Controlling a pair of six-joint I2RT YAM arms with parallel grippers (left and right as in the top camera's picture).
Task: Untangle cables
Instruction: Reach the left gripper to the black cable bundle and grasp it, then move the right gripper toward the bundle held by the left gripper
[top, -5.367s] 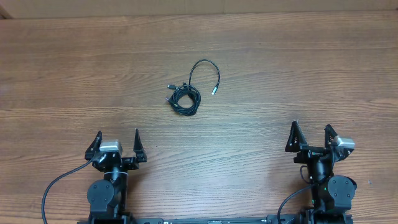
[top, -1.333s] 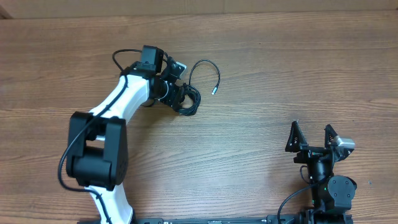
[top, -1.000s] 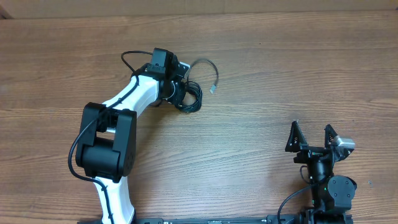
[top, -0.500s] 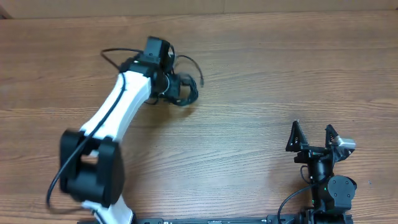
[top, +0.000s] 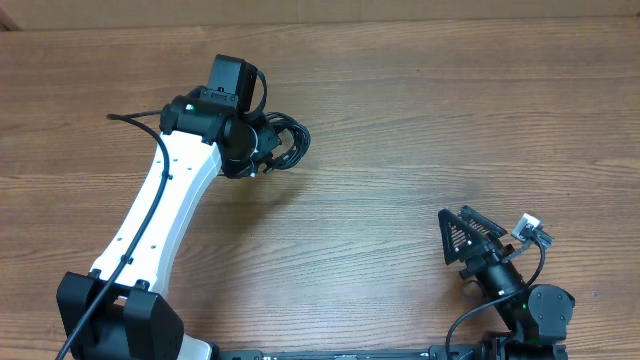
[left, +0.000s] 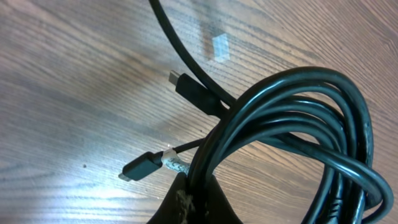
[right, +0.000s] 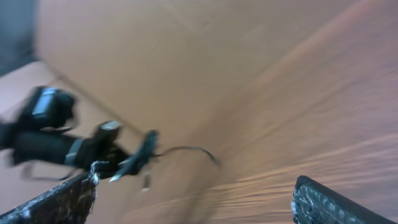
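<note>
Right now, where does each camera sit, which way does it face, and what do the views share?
Overhead: fixed above the brown wooden table, looking down; shows the left hand shut on the bundle of thin black cables, the right hand open.
Left wrist: on the left wrist, close above the cables; two dark fingers show at the bottom.
Right wrist: on the right wrist, facing across the table, blurred; both fingertips show in the bottom corners.
Shared: overhead and left wrist show the cables.
</note>
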